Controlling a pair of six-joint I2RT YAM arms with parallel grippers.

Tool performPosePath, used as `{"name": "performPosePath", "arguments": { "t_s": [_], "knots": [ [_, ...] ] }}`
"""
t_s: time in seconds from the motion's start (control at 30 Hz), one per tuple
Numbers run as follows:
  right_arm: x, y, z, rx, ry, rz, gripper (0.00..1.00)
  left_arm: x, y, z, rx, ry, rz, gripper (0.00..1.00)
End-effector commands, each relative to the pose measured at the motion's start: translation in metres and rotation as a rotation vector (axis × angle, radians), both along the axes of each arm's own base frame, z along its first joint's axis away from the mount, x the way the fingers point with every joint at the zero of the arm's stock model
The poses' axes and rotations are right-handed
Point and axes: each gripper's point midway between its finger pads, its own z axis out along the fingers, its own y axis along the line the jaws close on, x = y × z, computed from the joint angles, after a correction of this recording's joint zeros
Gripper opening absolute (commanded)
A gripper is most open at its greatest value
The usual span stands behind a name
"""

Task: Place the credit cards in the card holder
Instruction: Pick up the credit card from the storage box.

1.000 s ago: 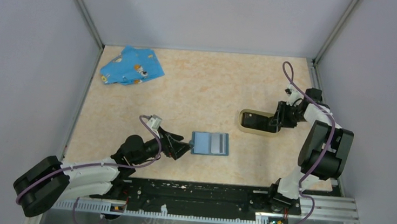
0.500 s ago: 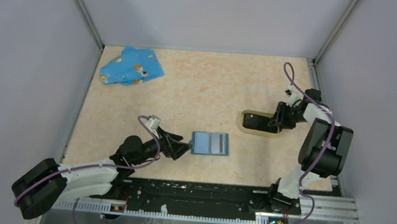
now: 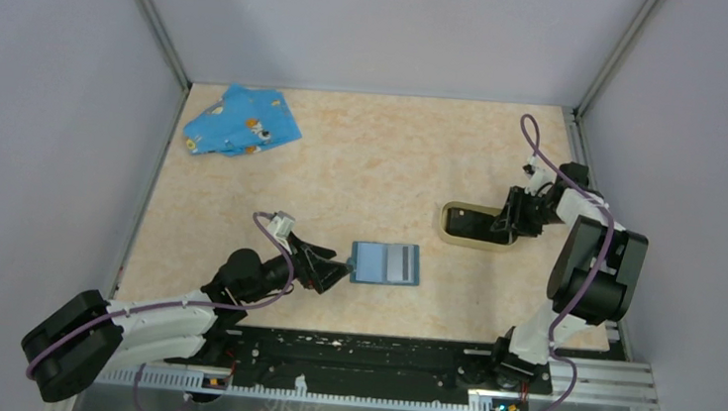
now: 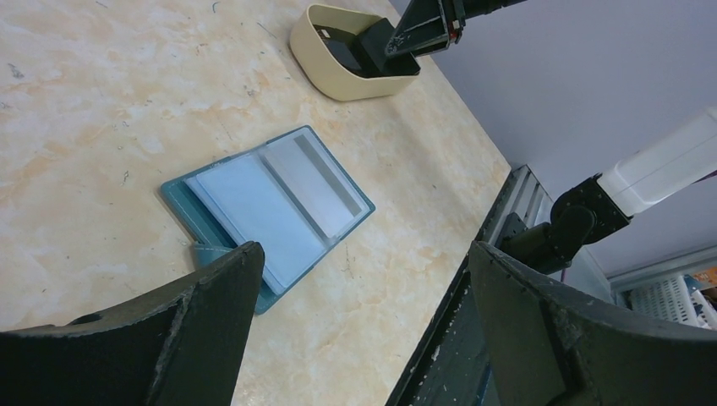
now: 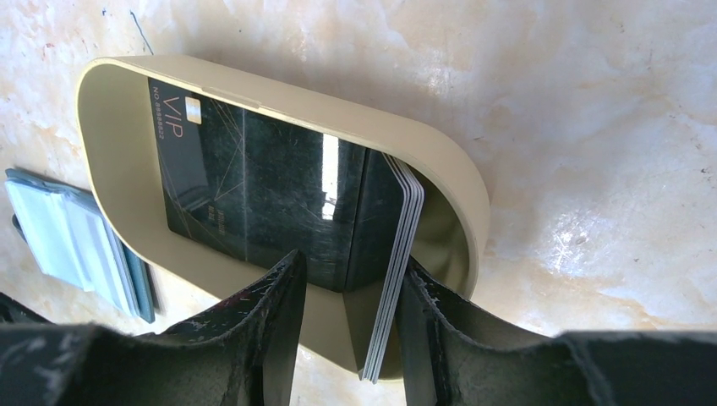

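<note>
- the beige box point(image 3: 464, 241) is sitting on the table point(image 3: 344, 164) with a black vip card point(image 5: 245, 186) leaning inside it.
- the right gripper point(image 5: 351, 338) is reaching into the beige box's right end, its fingers straddling a stack of cards point(image 5: 396, 245); i cannot tell whether they are clamping it.
- the left gripper point(image 4: 363, 254) is hovering well left of the beige box, jaws spread wide and holding nothing, over the blue case point(image 4: 270, 211).

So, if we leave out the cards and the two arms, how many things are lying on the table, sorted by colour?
Blue: 2 (patterned cloth, flat case)
Beige: 1 (oval box)
Total: 3
</note>
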Motion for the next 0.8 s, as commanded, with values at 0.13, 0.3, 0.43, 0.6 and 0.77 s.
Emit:
{"name": "performPosePath", "arguments": {
  "t_s": [0.13, 0.3, 0.43, 0.6, 0.77],
  "knots": [
    [0.011, -0.006, 0.006, -0.004, -0.019, -0.008, 0.43, -0.003, -0.003, 0.004, -0.017, 0.003, -0.025, 0.96],
    [0.011, -0.005, 0.005, 0.004, -0.012, -0.010, 0.42, -0.005, -0.003, 0.004, -0.023, 0.007, -0.032, 0.96],
    [0.012, -0.005, 0.003, 0.007, -0.004, -0.013, 0.41, -0.005, -0.004, 0.005, -0.025, 0.009, -0.032, 0.96],
    [0.014, -0.008, 0.013, 0.025, -0.029, -0.031, 0.40, -0.006, -0.003, 0.006, -0.030, 0.008, -0.035, 0.96],
    [0.012, -0.007, 0.025, 0.121, -0.048, -0.047, 0.35, -0.007, -0.003, 0.005, -0.028, 0.008, -0.036, 0.96]
  ]
}}
